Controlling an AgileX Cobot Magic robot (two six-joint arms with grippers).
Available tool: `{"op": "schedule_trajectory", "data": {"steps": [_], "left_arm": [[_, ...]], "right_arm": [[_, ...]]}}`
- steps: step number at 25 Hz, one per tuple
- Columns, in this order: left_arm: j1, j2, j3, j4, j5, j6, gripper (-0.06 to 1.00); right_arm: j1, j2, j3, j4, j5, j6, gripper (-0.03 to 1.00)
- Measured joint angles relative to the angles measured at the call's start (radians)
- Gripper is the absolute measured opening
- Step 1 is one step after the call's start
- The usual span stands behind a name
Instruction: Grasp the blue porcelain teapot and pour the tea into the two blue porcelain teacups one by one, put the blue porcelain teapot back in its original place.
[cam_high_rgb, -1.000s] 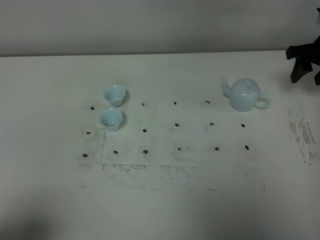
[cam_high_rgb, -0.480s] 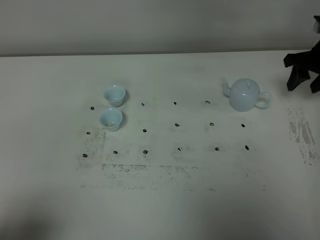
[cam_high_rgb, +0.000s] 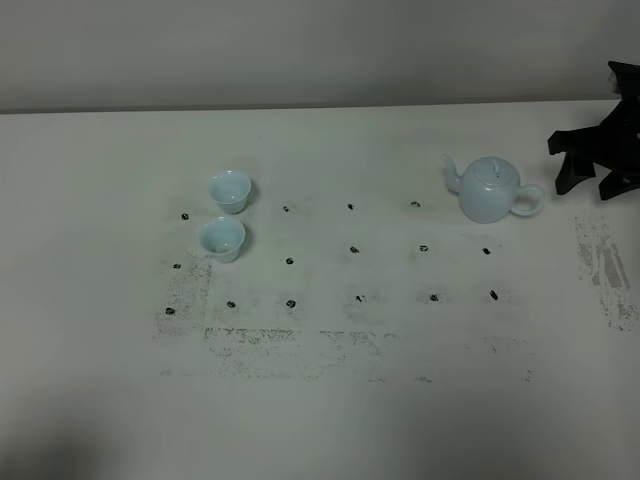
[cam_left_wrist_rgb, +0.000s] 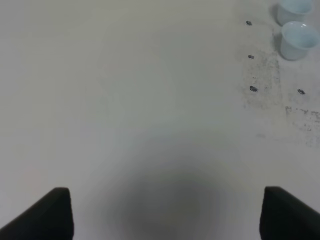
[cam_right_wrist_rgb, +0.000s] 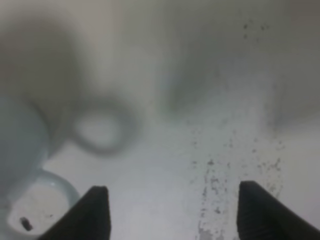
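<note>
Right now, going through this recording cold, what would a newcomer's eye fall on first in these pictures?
The pale-blue teapot stands out, upright at the far right of the table, spout pointing left and loop handle pointing right. The black right gripper hangs open just beyond that handle, not touching it. On the left stand two small matching cups, the far teacup and the near teacup, beside a grid of dark marks.

A white, matt worktop (cam_high_rgb: 320, 430) fills most of the high view and meets a plain pale grey wall (cam_high_rgb: 300, 50) along a straight seam at the back. Small black dots (cam_high_rgb: 354, 249) sit in rows across its middle. Grey speckled scuffs (cam_high_rgb: 280, 345) form a band nearer the front, and another worn patch (cam_high_rgb: 603, 268) lies at the right. The light is soft and even, dimmer along the near edge.
</note>
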Motion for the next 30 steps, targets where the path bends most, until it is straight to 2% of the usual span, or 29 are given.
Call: {"op": "schedule_trajectory", "data": {"steps": [5,17,30], "left_arm": [[0.000,0.000,0.000,0.000,0.000,0.000,0.72],[0.000,0.000,0.000,0.000,0.000,0.000,0.72],[0.000,0.000,0.000,0.000,0.000,0.000,0.72]], "right_arm": [[0.011,0.000,0.000,0.013,0.054,-0.010,0.53],[0.050,0.000,0.000,0.043,0.093,-0.025,0.53],[0.079,0.000,0.000,0.056,0.181,-0.017,0.53]]}}
